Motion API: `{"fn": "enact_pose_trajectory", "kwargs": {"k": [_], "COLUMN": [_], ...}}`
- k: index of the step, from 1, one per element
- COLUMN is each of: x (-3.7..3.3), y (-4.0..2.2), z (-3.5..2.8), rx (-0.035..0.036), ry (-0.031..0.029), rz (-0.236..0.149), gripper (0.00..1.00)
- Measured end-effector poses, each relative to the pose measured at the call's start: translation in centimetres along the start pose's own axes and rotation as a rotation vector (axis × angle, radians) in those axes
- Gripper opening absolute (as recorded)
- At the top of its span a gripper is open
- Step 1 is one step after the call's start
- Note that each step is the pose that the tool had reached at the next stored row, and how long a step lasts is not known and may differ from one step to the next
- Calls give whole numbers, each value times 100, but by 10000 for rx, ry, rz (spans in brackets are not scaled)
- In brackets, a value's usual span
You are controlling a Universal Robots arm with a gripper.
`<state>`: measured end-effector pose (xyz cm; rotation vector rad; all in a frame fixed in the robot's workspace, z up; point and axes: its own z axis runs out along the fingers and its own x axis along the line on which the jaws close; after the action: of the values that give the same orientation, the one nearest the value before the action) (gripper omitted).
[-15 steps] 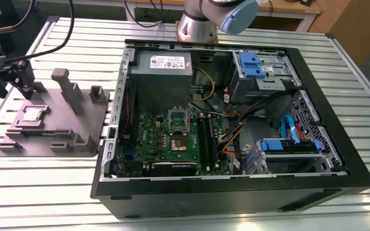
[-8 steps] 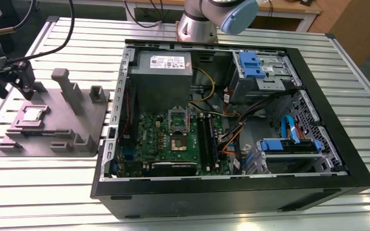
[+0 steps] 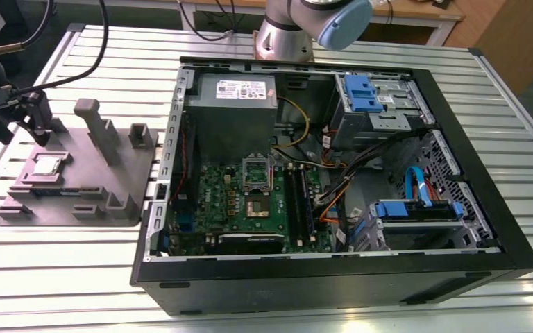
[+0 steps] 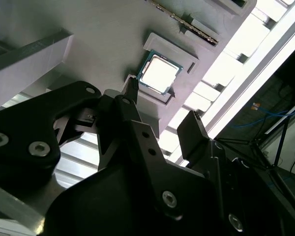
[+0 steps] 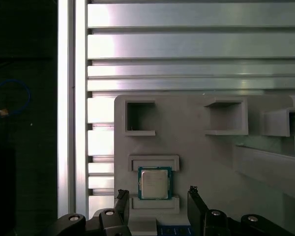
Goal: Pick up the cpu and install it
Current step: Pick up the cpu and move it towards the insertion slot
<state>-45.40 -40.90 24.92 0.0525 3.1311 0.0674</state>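
In the exterior view we see the small square silver-topped cpu [image 3: 46,165] lying in a grey moulded tray [image 3: 130,175] beside the open black computer case [image 3: 341,281], the black two-finger gripper [image 3: 37,132] just above it. In the second wrist view the gripper [image 4: 162,103] stands spread. In the first wrist view its fingers [image 5: 121,199] flank the cpu [image 5: 154,183] without touching it.

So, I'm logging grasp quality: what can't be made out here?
- Claw height over the cpu: the first wrist view looks straight down, so contact cannot be told.
- Socket pins: too small in the exterior view.
- Cpu underside: hidden by the tray in both wrist views.
- Tray: partly cut off by the first wrist view's edge.
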Motion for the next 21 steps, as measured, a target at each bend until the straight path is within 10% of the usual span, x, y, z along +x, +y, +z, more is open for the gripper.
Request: {"fn": "enact_pose_trajectory", "kwargs": {"k": [21], "x": [3], "y": [-1], "z": [10], "rx": [-2], "ry": [-3], "rz": [4], "gripper": [59]}}
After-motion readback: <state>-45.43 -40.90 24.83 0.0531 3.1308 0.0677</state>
